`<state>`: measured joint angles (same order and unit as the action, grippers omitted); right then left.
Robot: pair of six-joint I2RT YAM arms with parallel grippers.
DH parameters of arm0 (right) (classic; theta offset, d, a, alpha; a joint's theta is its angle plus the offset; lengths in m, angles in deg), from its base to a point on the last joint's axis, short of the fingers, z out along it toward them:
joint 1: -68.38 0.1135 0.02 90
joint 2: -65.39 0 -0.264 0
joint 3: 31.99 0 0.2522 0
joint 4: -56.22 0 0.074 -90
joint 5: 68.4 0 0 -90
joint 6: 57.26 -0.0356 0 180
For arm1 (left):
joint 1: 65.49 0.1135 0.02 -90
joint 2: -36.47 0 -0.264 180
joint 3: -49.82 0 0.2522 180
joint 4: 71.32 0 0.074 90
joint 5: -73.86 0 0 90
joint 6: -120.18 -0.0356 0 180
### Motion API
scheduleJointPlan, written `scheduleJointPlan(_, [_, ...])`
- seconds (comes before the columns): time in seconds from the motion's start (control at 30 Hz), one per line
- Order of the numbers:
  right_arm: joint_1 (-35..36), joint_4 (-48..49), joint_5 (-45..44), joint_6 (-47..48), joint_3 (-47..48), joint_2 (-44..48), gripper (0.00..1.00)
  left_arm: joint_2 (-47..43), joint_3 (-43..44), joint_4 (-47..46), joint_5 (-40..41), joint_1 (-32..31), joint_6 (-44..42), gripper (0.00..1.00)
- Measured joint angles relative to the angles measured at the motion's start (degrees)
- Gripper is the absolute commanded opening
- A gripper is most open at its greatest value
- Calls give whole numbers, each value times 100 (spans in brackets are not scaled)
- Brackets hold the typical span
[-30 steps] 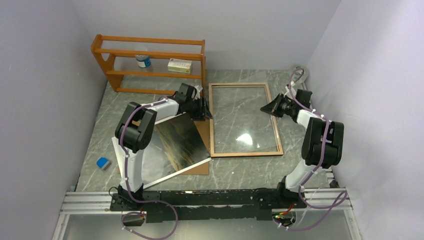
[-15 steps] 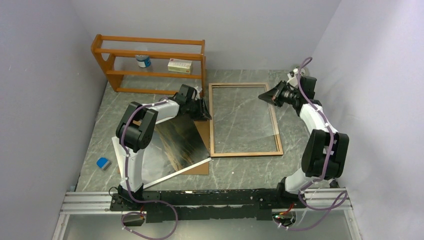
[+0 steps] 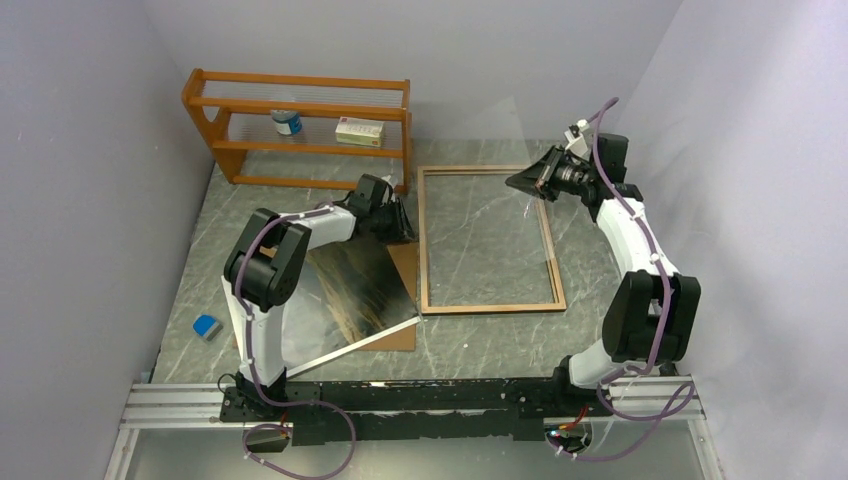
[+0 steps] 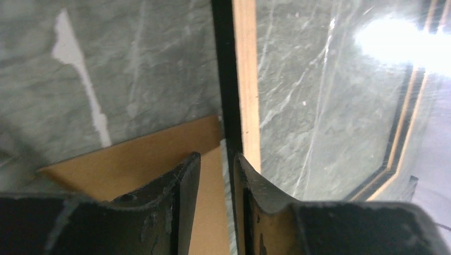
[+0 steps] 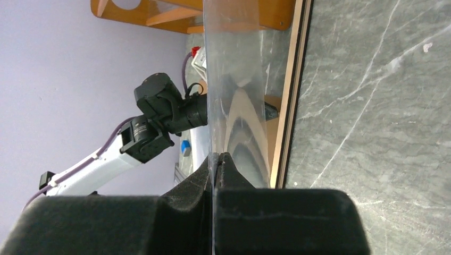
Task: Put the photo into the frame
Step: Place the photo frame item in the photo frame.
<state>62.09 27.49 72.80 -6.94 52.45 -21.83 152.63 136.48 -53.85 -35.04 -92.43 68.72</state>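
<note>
Photo (image 3: 360, 283), glossy dark landscape, narrow white border

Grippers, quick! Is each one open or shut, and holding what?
Left gripper: partly open, fingertips at the frame edge, nothing visibly held.
Right gripper: shut on the clear sheet, held on edge.

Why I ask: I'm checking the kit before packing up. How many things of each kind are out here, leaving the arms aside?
Frame: 1
Photo: 1
Brown board: 1
Clear sheet: 1
Wooden rack: 1
Bottle: 1
Small box: 1
Small blue item: 1
Total: 8
</note>
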Motion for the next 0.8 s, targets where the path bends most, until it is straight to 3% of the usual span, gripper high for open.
scheduleJointPlan(0.23, [61,236,-164,-31,-273,-332,0,-302,-326,35,437,4,111,41])
scheduleJointPlan(0.8, [-11,431,-675,387,-595,-557,0,-282,-378,-282,-81,42,157,60])
